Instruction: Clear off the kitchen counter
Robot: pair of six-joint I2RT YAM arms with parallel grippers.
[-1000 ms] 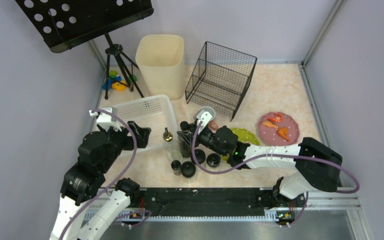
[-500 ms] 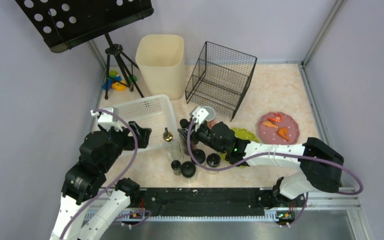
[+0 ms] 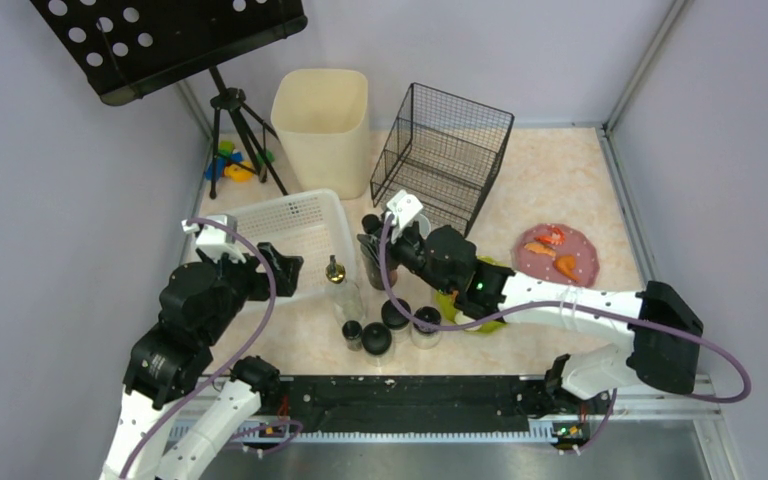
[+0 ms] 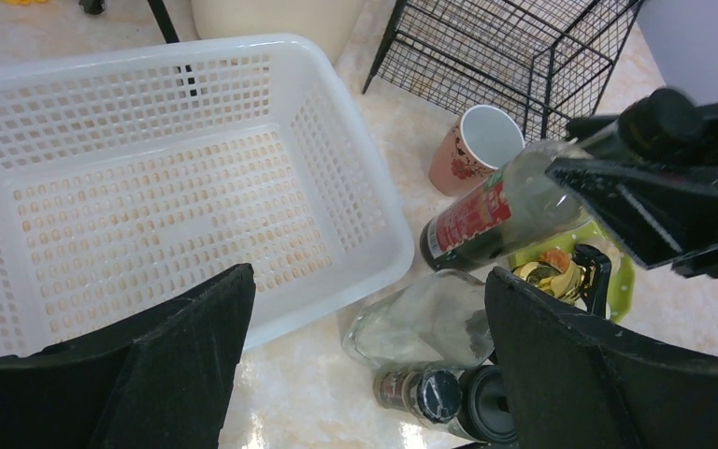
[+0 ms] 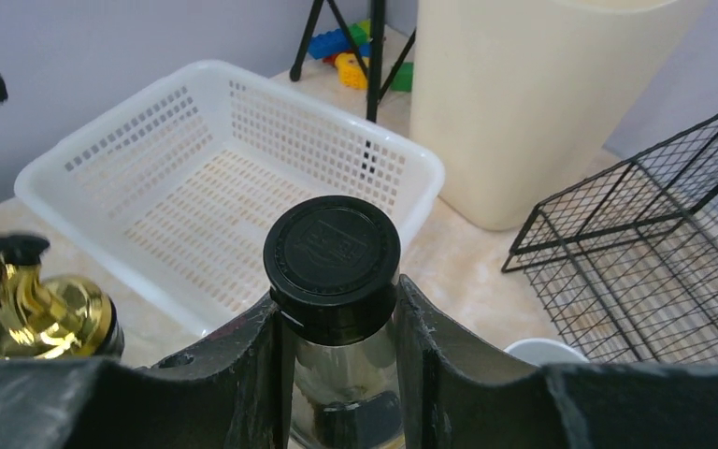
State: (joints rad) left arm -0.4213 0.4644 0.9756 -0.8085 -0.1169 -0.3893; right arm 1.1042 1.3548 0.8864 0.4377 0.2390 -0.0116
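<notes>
The marbled counter (image 3: pixel 560 165) fills the middle of the top view, from the back wall down to the black rail (image 3: pixel 410 405) at the bottom. At upper centre stand a cream bin (image 3: pixel 322 125) and, to its right, a black wire basket (image 3: pixel 440 155). A white basket (image 3: pixel 305 235) sits left of centre. The left gripper (image 4: pixel 370 281) hangs over that basket's near corner, jaws spread wide with nothing between them. The right gripper (image 5: pixel 338 323), at centre frame, is clamped on the neck of a glass bottle (image 4: pixel 495 210) (black cap, red label), which tilts just beside the white basket's right rim. A pink plate (image 3: pixel 545 272) lies at right, a cup (image 4: pixel 475 148) sits behind the bottle, and small dark-lidded jars (image 3: pixel 375 338) cluster at lower centre.
</notes>
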